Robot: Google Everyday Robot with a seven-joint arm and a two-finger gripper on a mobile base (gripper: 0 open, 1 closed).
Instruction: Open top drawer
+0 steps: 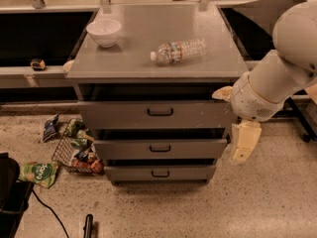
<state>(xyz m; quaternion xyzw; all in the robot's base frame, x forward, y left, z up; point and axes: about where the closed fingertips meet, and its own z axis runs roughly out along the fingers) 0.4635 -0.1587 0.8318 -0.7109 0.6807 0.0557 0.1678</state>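
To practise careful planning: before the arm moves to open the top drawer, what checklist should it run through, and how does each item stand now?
1. The handle of the top drawer uncovered: ok.
2. The gripper at the handle: not ok; it hangs right of the cabinet, lower than the handle, apart from it.
3. The bowl upright on top: ok.
4. The bottle steady: cannot tell; it lies on its side.
5. The snack bags out of the drawer's path: ok; they lie left of the cabinet.
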